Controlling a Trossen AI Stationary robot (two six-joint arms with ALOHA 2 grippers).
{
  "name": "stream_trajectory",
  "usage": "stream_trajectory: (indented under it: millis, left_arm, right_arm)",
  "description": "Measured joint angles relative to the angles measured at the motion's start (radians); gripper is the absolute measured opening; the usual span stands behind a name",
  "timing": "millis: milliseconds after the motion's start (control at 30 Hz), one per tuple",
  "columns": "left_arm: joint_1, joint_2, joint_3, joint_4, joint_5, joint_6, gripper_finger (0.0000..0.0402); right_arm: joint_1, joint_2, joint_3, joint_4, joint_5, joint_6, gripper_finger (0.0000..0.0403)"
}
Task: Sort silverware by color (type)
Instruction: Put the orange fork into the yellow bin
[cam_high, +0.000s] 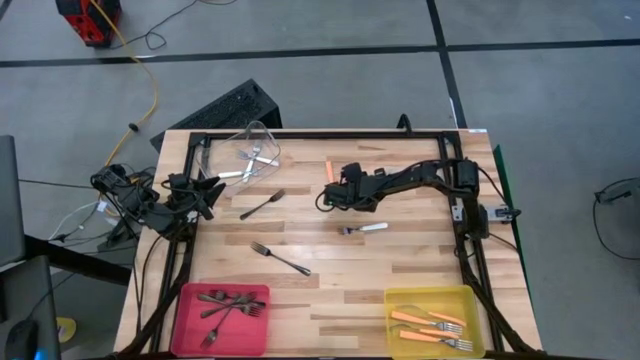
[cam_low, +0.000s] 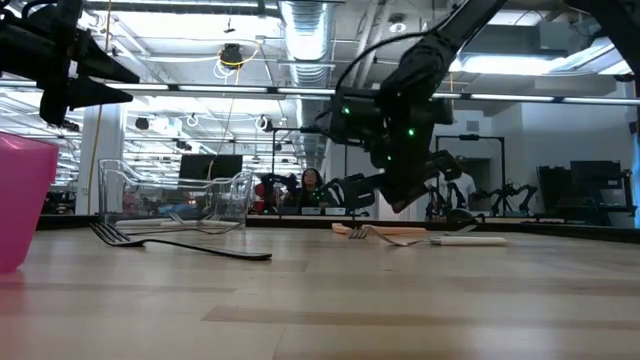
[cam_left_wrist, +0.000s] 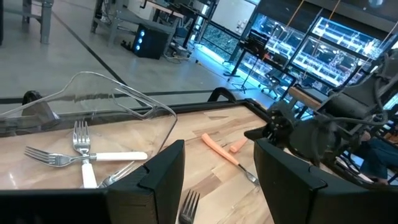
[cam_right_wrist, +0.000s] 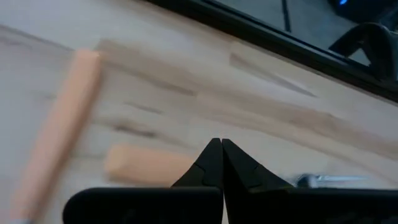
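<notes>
Two orange-handled forks lie flat near the table's far middle. The long one is beside my right gripper. The other runs beneath it. The right gripper is shut and hangs a little above the tabletop; I see no touch. Two dark forks and a white-handled fork lie loose on the wood. My left gripper is open at the left edge, near the clear bin.
A clear bin at the far left holds white-handled forks. The pink bin at the near left holds dark forks, and the yellow bin at the near right holds orange ones. Black rails frame the table.
</notes>
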Motion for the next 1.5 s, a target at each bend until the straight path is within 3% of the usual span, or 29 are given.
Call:
stream_trajectory:
  millis: [167, 433, 700, 767, 867, 1100, 1333, 1500]
  left_arm:
    - [0.000, 0.000, 0.000, 0.000, 0.008, 0.000, 0.0178]
    - [0.000, 0.000, 0.000, 0.000, 0.008, 0.000, 0.0178]
    - [0.000, 0.000, 0.000, 0.000, 0.008, 0.000, 0.0178]
    - [0.000, 0.000, 0.000, 0.000, 0.009, 0.000, 0.0178]
    - [0.000, 0.000, 0.000, 0.000, 0.009, 0.000, 0.0178]
    - [0.000, 0.000, 0.000, 0.000, 0.008, 0.000, 0.0178]
    - [0.000, 0.000, 0.000, 0.000, 0.001, 0.000, 0.0178]
    - [0.000, 0.000, 0.000, -0.002, 0.001, 0.000, 0.0178]
  right_arm:
    - [-0.001, 0.000, -0.051, 0.080, -0.006, 0.007, 0.0016]
    - [-0.002, 0.000, -0.096, 0.177, -0.108, -0.049, 0.0016]
    - [0.046, -0.002, -0.093, 0.403, -0.327, -0.261, 0.0018]
    - [0.069, -0.007, -0.093, 0.403, -0.299, -0.257, 0.0019]
    - [0.094, -0.039, -0.083, 0.363, -0.174, -0.212, 0.0019]
    - [0.030, -0.020, -0.082, 0.364, -0.016, -0.186, 0.0019]
    - [-0.006, 0.037, -0.085, 0.375, 0.043, -0.184, 0.0019]
    - [-0.013, 0.077, -0.082, 0.413, -0.002, -0.184, 0.0019]
